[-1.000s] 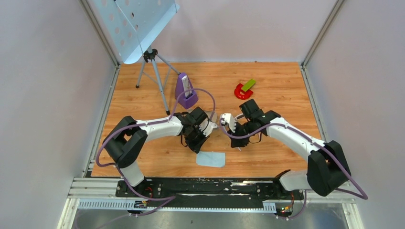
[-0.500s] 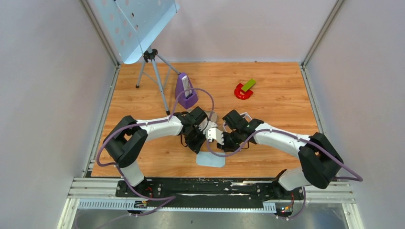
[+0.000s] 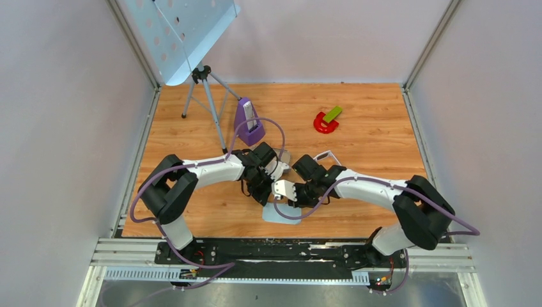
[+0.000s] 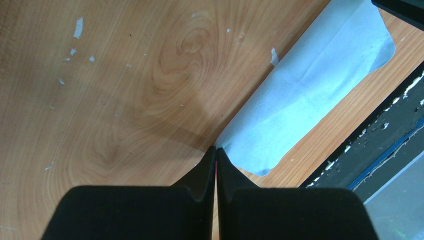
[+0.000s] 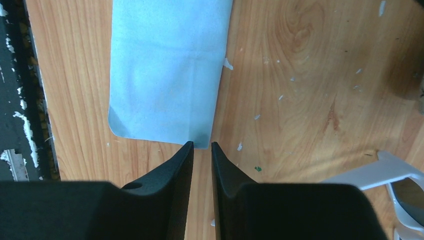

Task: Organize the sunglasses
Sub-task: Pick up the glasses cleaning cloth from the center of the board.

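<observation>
saw left jaws pressed shut at a corner of the cloth [image 4: 310, 100], that corner pinched between. found right jaws parted by a narrow empty gap, tips over the cloth's edge. spotted sunglasses [image 5: 380, 172] on the worktop [image 5: 300, 75] just right of the right jaws, untouched.

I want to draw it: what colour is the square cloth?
Light blue cloth, clearest in the right wrist view.

Worktop [image 3: 383, 128]: orange-brown wood grain, flecked with small white chips in the wrist views. Plain pale grey-lilac walls [image 3: 57, 128] on three sides, metal posts [image 3: 430, 45] in the far corners. Far left: tripod [image 3: 202, 74] carrying a tilted, perforated pale-blue panel [image 3: 179, 32]. Near edge: black rail [image 3: 281, 251] on aluminium framing. Light soft, even.
</observation>
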Robot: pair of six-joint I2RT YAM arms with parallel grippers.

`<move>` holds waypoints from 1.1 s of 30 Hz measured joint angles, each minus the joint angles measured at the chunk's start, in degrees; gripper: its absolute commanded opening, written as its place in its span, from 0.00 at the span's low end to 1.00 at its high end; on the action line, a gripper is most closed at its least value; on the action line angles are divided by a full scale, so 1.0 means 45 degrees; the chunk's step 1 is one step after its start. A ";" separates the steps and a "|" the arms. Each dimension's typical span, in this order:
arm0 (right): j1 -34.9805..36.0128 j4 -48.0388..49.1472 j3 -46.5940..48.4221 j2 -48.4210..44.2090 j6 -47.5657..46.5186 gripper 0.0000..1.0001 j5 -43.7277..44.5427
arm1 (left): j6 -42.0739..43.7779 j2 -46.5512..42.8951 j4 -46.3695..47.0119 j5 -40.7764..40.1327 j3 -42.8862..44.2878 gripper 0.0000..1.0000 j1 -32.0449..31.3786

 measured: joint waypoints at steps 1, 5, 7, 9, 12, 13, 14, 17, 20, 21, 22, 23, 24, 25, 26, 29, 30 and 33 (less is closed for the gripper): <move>0.0005 0.0034 0.0000 0.0112 0.0000 0.24 0.0029 | 0.0000 0.0005 0.0000 0.0000 0.0000 0.00 0.0000; 0.0058 0.0058 0.0000 0.0471 0.0000 0.23 0.0078 | -0.0034 0.0005 -0.0005 0.0000 0.0000 0.00 0.0000; 0.0097 0.0092 0.0015 0.0549 0.0000 0.22 0.0087 | -0.0049 0.0005 -0.0005 0.0000 0.0000 0.00 0.0000; 0.0112 0.0107 0.0015 0.0554 0.0005 0.20 0.0102 | -0.0053 0.0010 -0.0005 0.0000 0.0005 0.00 0.0000; 0.0121 0.0112 0.0039 0.0588 0.0039 0.12 0.0107 | -0.0058 0.0049 -0.0049 0.0005 0.0049 0.00 0.0000; 0.0121 0.0121 0.0058 0.0617 0.0058 0.10 0.0107 | -0.0063 0.0058 -0.0058 0.0015 0.0053 0.00 0.0000; 0.0131 0.0131 0.0073 0.0631 0.0068 0.07 0.0112 | -0.0083 0.0063 -0.0063 0.0019 0.0058 0.00 0.0000; 0.0141 0.0136 0.0083 0.0641 0.0083 0.00 0.0107 | -0.0092 0.0078 -0.0078 0.0029 0.0073 0.00 0.0000; 0.0141 0.0107 0.0126 0.0665 0.0083 0.00 0.0121 | -0.0136 0.0078 -0.0078 0.0010 0.0073 0.00 0.0019; 0.0141 0.0087 0.0141 0.0675 0.0087 0.00 0.0126 | -0.0146 0.0073 -0.0073 0.0005 0.0073 0.00 0.0024; 0.0141 0.0044 0.0180 0.0690 0.0092 0.00 0.0180 | -0.0160 0.0073 -0.0073 -0.0005 0.0073 0.00 0.0044; 0.0141 0.0024 0.0214 0.0699 0.0097 0.00 0.0248 | -0.0185 0.0063 -0.0073 -0.0010 0.0073 0.00 0.0049; 0.0141 0.0005 0.0257 0.0699 0.0112 0.00 0.0321 | -0.0185 0.0053 -0.0068 -0.0029 0.0073 0.00 0.0063; 0.0141 -0.0019 0.0316 0.0695 0.0126 0.00 0.0384 | -0.0185 0.0039 -0.0068 -0.0083 0.0068 0.00 0.0083; 0.0131 -0.0044 0.0393 0.0695 0.0141 0.00 0.0423 | -0.0185 0.0019 -0.0068 -0.0155 0.0068 0.00 0.0112; 0.0044 -0.0063 0.0631 0.0695 0.0151 0.00 0.0568 | -0.0248 -0.0049 -0.0063 -0.0461 0.0068 0.00 0.0209; -0.0005 -0.0058 0.0714 0.0699 0.0155 0.00 0.0627 | -0.0306 -0.0078 -0.0053 -0.0617 0.0068 0.00 0.0248; -0.0073 -0.0058 0.1001 0.0767 0.0214 0.00 0.0753 | -0.0427 -0.0223 -0.0049 -0.0967 0.0068 0.00 0.0282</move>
